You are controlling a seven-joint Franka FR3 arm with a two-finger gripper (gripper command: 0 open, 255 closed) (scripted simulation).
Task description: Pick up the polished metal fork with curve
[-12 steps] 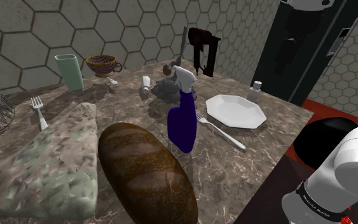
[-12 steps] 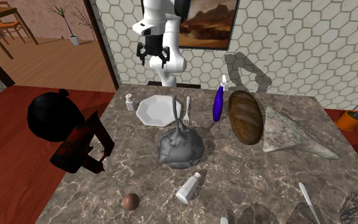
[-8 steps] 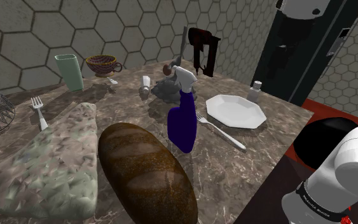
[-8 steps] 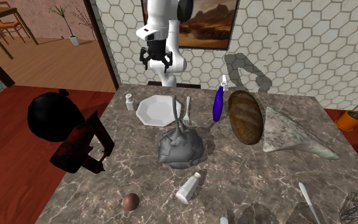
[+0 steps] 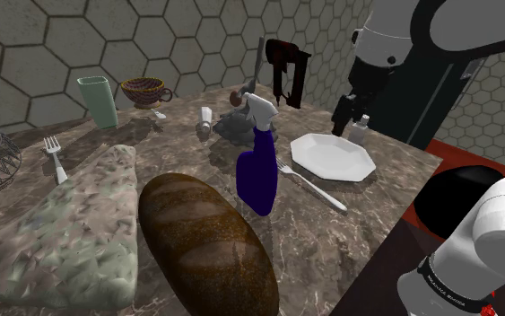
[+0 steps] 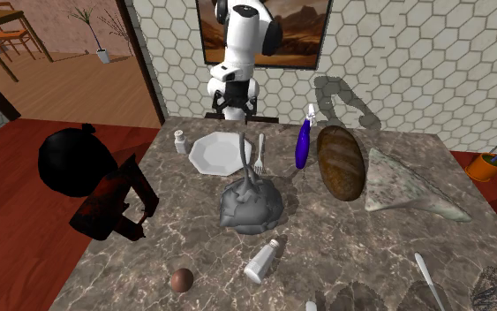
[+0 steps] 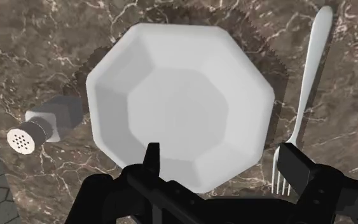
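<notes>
Compared with the earlier frames, the arm has come down. In the shoulder view only its upper part crossed the top corner before; the forearm and hand now hang in front of the dark doorway, with the claw (image 5: 345,111) low over the far right end of the marble table (image 5: 367,215). In the second exterior view the claw sat higher against the wall and has dropped towards the table's far edge. Nothing on the table has shifted.

The claw points straight down, its two black fingers (image 7: 151,159) spread wide. Nothing sits between them and they touch nothing; the claw is empty and above the tabletop.

Directly under the claw lies the white eight-sided plate (image 7: 180,105), most of it between and ahead of the fingers. The fork (image 7: 302,102), pale and shiny with a slim curved handle, lies flat on the marble just beside the plate. Its tines are close under one finger and its handle runs away from the claw along the plate's rim. On the plate's opposite side, outside the other finger, stands a small grey shaker (image 7: 44,124) with a perforated top. Farther from the claw, past the fork, a dark blue spray bottle (image 5: 257,171) stands upright next to a large brown loaf (image 5: 207,244).
</notes>
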